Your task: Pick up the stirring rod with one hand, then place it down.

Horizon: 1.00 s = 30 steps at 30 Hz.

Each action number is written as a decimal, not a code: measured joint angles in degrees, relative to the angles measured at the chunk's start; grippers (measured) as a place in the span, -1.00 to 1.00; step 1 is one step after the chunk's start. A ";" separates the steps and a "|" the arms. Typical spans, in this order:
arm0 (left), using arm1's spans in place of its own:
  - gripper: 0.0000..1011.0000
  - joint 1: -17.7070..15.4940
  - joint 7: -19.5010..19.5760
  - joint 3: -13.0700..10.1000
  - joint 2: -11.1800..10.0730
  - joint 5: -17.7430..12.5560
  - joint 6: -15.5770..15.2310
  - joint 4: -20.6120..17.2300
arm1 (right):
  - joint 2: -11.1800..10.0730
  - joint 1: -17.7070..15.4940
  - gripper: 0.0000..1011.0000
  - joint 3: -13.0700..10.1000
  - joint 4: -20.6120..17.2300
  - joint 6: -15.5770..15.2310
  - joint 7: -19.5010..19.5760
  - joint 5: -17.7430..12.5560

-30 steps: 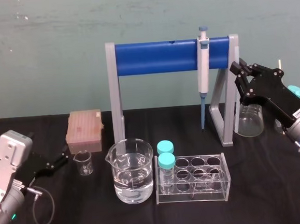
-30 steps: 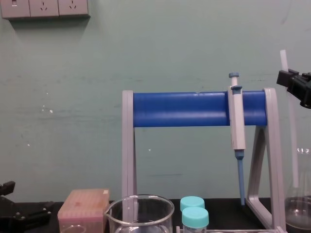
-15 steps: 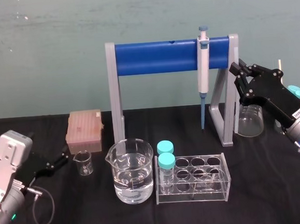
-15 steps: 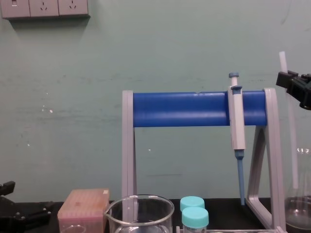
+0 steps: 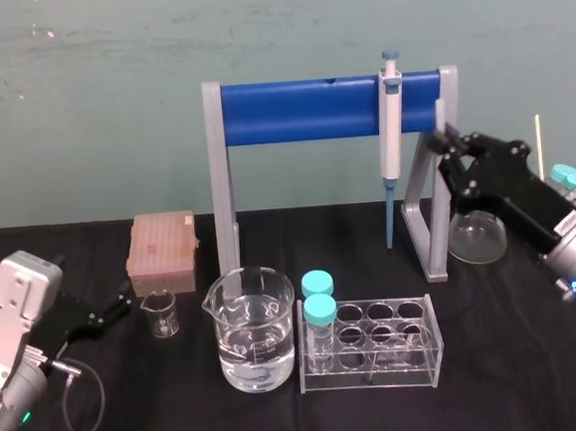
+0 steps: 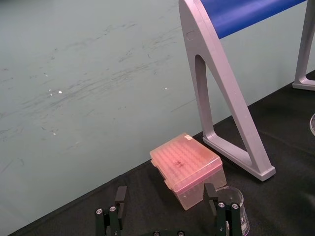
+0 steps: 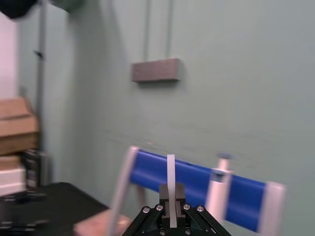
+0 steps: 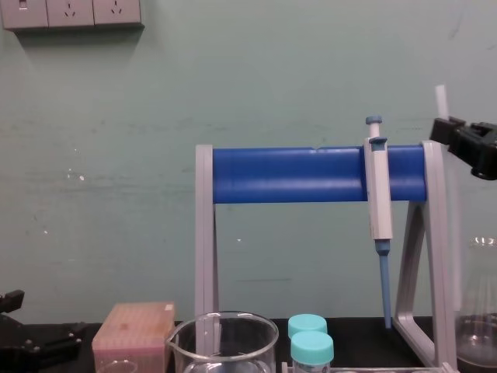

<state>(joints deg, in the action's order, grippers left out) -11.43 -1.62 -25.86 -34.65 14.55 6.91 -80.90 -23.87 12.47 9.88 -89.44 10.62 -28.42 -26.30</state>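
Translucent white stirring rod (image 7: 171, 169) is standing upright in the right gripper (image 7: 171, 191), fingers clamping it on both sides. Chest view is showing the rod's top end (image 8: 442, 99) sticking up above the right gripper (image 8: 449, 132), lifted off the desk, just beside the right post of the stand and about level with its blue bar (image 8: 289, 174). Lower part of the rod is too faint to trace there. Head view is showing the right gripper (image 5: 449, 149) hanging above a glass flask (image 5: 477, 236) and close to the stand's right leg.

Grey-and-blue pipette (image 5: 390, 118) is hanging on the blue bar, tip pointing down, near the right gripper but apart from it.

In front of the stand, a large beaker (image 5: 250, 330) is holding clear liquid, and just beside it a clear tube rack (image 5: 410, 346) is carrying two teal-capped tubes (image 5: 319, 309).

Left gripper (image 5: 119, 308) is sitting low at the left with fingers apart (image 6: 120, 194), near a small beaker (image 5: 160, 313) and a pink tip box (image 6: 187, 167), touching neither.

Black desk (image 5: 521, 387) is carrying all of it. Wall sockets (image 8: 71, 13) are showing on the green wall. No lettering is legible anywhere.
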 joint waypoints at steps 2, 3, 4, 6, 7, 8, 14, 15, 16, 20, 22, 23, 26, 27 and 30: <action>0.98 0.00 0.00 0.00 0.00 0.00 0.00 0.00 | -0.29 -0.07 -0.87 0.47 0.09 0.46 -2.24 -1.75; 0.98 0.00 0.00 0.00 0.00 0.00 0.00 0.00 | -0.59 -0.11 -0.87 0.96 0.18 1.00 -4.51 -3.45; 0.98 0.00 0.00 0.00 0.00 0.00 0.00 0.00 | -0.85 -0.14 -0.87 1.38 0.29 1.51 -6.39 -4.82; 0.98 0.00 0.00 0.00 0.00 0.00 0.00 0.00 | -1.12 -0.16 -0.87 1.82 0.50 1.98 -8.26 -6.21; 0.98 0.00 0.00 0.00 0.00 0.00 0.00 0.00 | -1.30 -0.19 -0.87 2.04 0.65 2.20 -9.24 -6.95; 0.98 0.00 0.00 0.00 0.00 0.00 0.00 0.00 | -1.44 -0.23 -0.87 2.24 0.80 2.33 -10.06 -7.49; 0.98 0.00 0.00 0.00 0.00 0.00 0.00 0.00 | -2.57 -0.48 -0.87 3.71 2.38 2.77 -14.00 -10.34; 0.98 0.00 0.00 0.00 0.00 0.00 0.00 0.00 | -2.78 -0.49 -0.87 4.07 2.83 2.81 -14.48 -10.66; 0.98 0.00 0.00 0.00 0.00 0.00 0.00 0.00 | -2.87 -0.48 -0.87 4.28 3.05 2.82 -14.65 -10.77; 0.98 0.00 0.00 0.00 0.00 0.00 0.00 0.00 | -3.17 -0.36 -0.87 5.27 4.15 2.86 -15.12 -11.03; 0.98 0.00 0.00 0.00 0.00 0.00 0.00 0.00 | -3.22 -0.21 -0.87 5.68 4.59 2.95 -15.17 -11.04; 0.98 0.00 0.00 0.00 0.00 0.00 0.00 0.00 | -3.25 -0.02 -0.87 6.05 5.00 3.04 -15.18 -11.03; 0.98 0.00 0.00 0.00 0.00 0.00 0.00 0.00 | -3.20 0.56 -0.87 6.75 5.98 3.28 -15.14 -10.97; 0.98 0.00 0.00 0.00 0.00 0.00 0.00 0.00 | -3.14 0.75 -0.87 6.95 6.29 3.41 -15.13 -10.96; 0.98 0.00 0.00 0.00 0.00 0.00 0.00 0.00 | -2.77 1.72 -0.87 7.72 7.41 3.85 -15.01 -10.82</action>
<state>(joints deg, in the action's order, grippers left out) -11.43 -1.62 -25.86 -34.65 14.55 6.91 -80.90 -26.65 14.19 17.60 -82.03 14.47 -43.43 -37.11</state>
